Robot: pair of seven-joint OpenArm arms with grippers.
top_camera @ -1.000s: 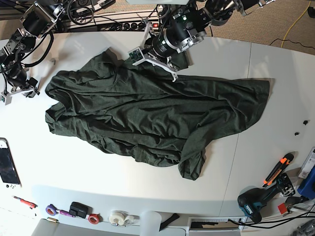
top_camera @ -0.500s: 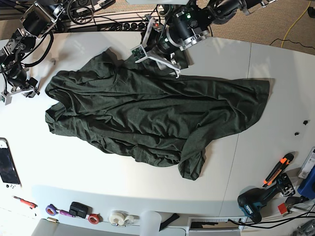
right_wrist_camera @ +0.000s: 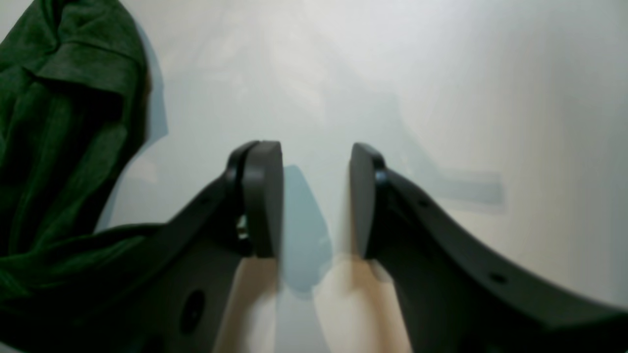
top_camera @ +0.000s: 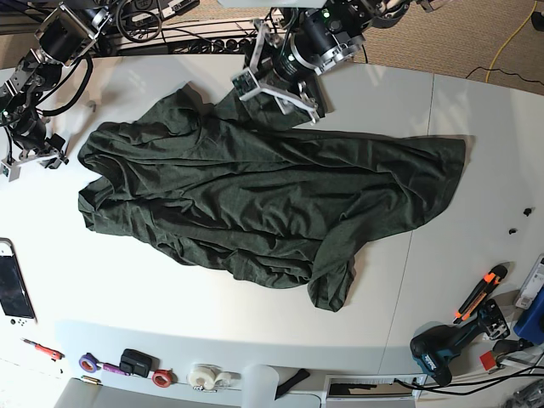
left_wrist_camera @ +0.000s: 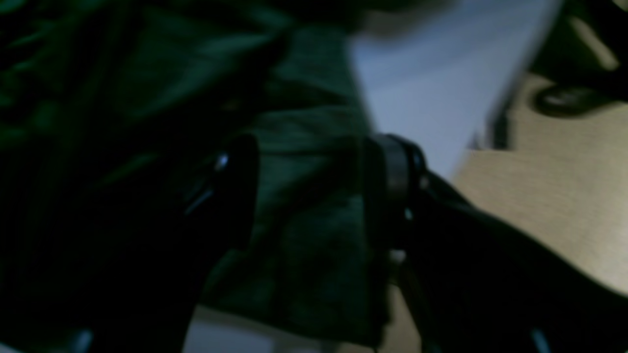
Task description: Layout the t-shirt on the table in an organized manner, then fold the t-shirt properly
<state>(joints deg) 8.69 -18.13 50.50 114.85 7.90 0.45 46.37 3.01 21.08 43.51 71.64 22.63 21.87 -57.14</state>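
The dark olive t-shirt [top_camera: 263, 195] lies spread and wrinkled across the white table [top_camera: 484, 119], one sleeve reaching toward the near edge. My left gripper [top_camera: 276, 95] hovers over the shirt's far edge with its jaws half open. In the blurred left wrist view the left gripper [left_wrist_camera: 314, 191] is open, with shirt fabric [left_wrist_camera: 304, 235] showing beneath the gap. My right gripper [top_camera: 32, 163] sits at the table's left side, just off the shirt. Up close the right gripper [right_wrist_camera: 316, 196] is open over bare table [right_wrist_camera: 441, 73], with shirt folds [right_wrist_camera: 64, 122] to its left.
A drill [top_camera: 442, 350], an orange-handled tool [top_camera: 480, 293] and tape rolls [top_camera: 204, 376] line the near edge. A handheld console [top_camera: 15, 285] lies at the left. Cables and a power strip [top_camera: 195, 38] run behind the far edge. A thin seam [top_camera: 406, 272] crosses the table.
My left gripper has opened and drawn back toward the table's far side. The right arm has not moved.
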